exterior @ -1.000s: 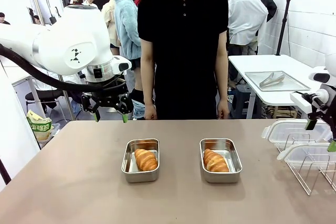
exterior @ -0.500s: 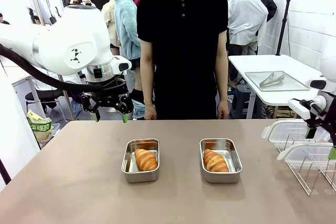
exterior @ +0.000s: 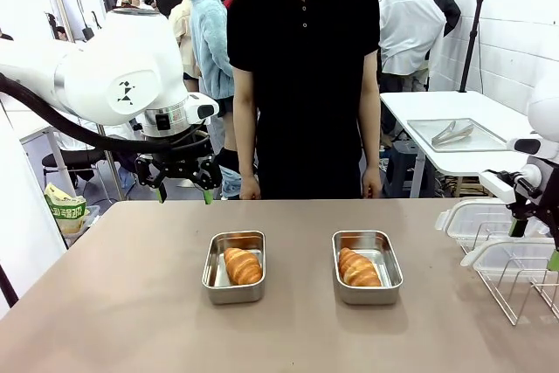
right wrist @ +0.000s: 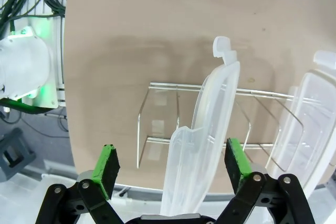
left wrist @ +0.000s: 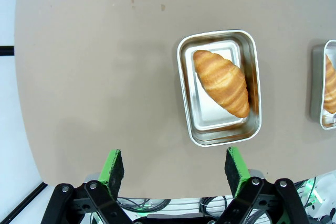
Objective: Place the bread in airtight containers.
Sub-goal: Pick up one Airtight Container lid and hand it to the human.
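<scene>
Croissants, two, front view: one croissant [exterior: 243, 265] lay in the left tin [exterior: 214, 273], the other croissant [exterior: 359, 267] in the right tin [exterior: 392, 270]; both tins were lidless, side by side at mid-table [exterior: 131, 303], well apart. The left gripper [exterior: 185, 196] hung released above the far left table edge, holding nothing. The right gripper [exterior: 534, 244] was at the far right, jaws spread, over two translucent lids [exterior: 476, 216] standing in a wire rack [exterior: 515, 299]. A person [exterior: 306, 85] stood at the far side, arms down. Left wrist view: the left gripper [left wrist: 173, 169] was agape over bare table, the near tin [left wrist: 185, 93] holding its croissant [left wrist: 222, 82] diagonally; the second tin [left wrist: 316, 93] was cut off at the edge. Right wrist view: the right gripper [right wrist: 170, 169] was agape, with one upright lid [right wrist: 205, 145] in the rack [right wrist: 157, 114] seen between its green pads [right wrist: 105, 167]; contact could not be told. The second lid [right wrist: 304, 124] stood beside it.
</scene>
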Motion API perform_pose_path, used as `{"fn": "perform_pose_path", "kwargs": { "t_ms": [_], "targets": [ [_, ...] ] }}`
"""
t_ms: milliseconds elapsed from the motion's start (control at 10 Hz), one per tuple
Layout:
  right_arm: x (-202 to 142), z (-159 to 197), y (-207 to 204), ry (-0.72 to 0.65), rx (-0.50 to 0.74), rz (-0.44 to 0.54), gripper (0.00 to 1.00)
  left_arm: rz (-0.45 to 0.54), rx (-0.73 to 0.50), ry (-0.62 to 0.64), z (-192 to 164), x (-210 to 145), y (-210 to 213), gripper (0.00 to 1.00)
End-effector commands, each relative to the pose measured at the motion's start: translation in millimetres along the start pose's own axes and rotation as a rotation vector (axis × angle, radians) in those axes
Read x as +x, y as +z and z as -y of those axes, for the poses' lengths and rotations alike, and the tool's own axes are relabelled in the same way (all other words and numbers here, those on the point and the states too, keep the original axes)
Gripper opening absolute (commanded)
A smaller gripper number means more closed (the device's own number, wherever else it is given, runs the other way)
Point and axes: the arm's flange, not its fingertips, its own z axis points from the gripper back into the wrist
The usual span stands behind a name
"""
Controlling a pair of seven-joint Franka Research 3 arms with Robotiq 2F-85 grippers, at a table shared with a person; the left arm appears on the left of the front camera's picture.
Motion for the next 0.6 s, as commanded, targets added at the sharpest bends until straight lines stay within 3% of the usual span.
{"fn": "perform_pose_path", "kwargs": {
  "t_ms": [0, 400, 500],
  "targets": [
    [1.8, 5.2, -4.7, -0.014, -0.003, 0.011, 0.85, -0.001, 0.006, -0.003, -2.0, 0.9, 1.6, 1.00],
    [4.7, 5.3, -1.5, -0.013, -0.004, 0.002, 0.13, -0.001, 0.006, -0.003, -2.0, 0.9, 1.6, 1.00],
    [4.7, 5.3, -1.6, -0.014, -0.005, 0.001, 0.00, -0.001, 0.006, -0.003, -2.0, 0.9, 1.6, 1.00]
  ]
}}
